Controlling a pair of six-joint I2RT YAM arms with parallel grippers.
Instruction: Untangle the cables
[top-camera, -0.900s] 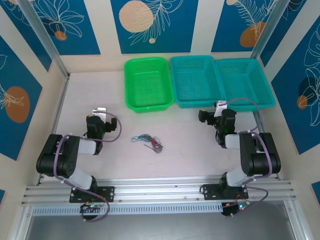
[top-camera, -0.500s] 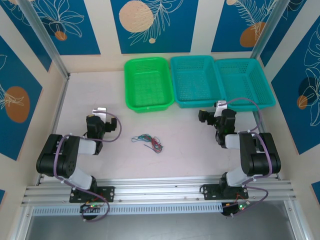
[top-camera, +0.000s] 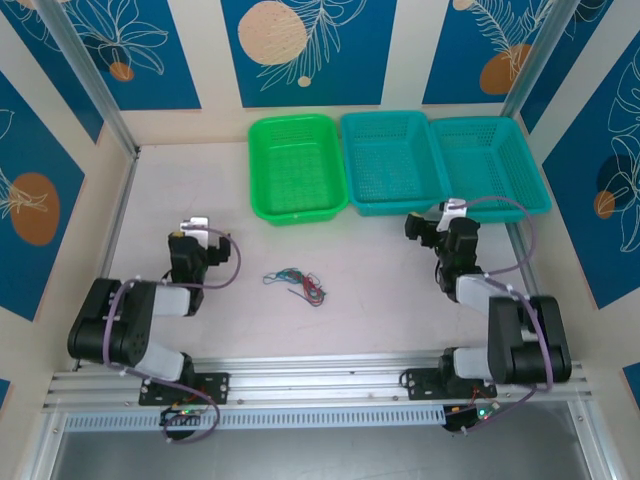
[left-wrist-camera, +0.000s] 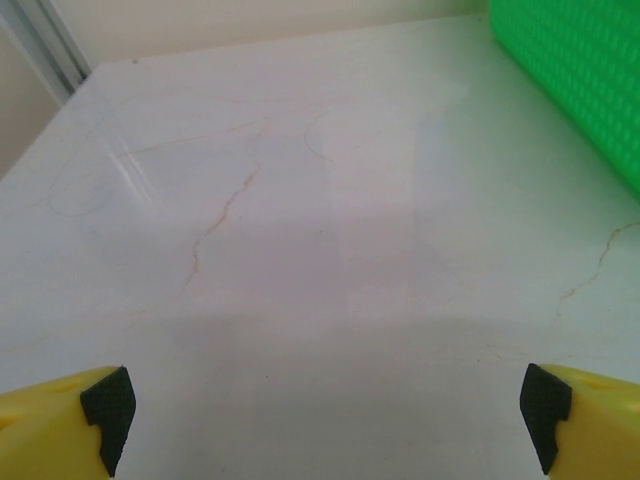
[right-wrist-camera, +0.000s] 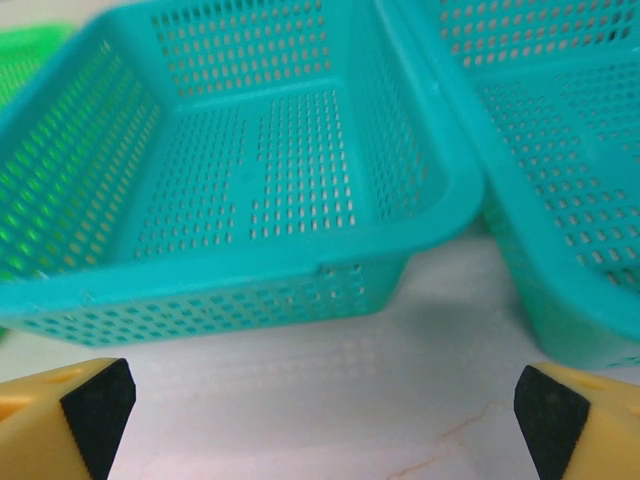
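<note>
The cables (top-camera: 296, 281) lie in a small tangled bunch of thin red-orange, dark green and blue-grey wires on the white table, between the two arms. My left gripper (top-camera: 188, 238) stands to their left, well apart from them. In the left wrist view it (left-wrist-camera: 325, 420) is open, its yellow fingers (left-wrist-camera: 60, 425) wide apart over bare table. My right gripper (top-camera: 428, 226) stands to the right of the bunch, close to the baskets. It (right-wrist-camera: 325, 410) is open too, with nothing between its black pads (right-wrist-camera: 98, 405).
Three baskets stand in a row at the back: a green one (top-camera: 297, 213) and two teal ones (top-camera: 392, 208) (top-camera: 530, 170). The middle teal basket's wall (right-wrist-camera: 200, 300) is just ahead of my right gripper. The green basket's side (left-wrist-camera: 580, 80) lies ahead-right of my left gripper.
Both arms have shifted a little: the left gripper slightly to the left, the right gripper slightly right and toward the baskets. The cables have not moved.
</note>
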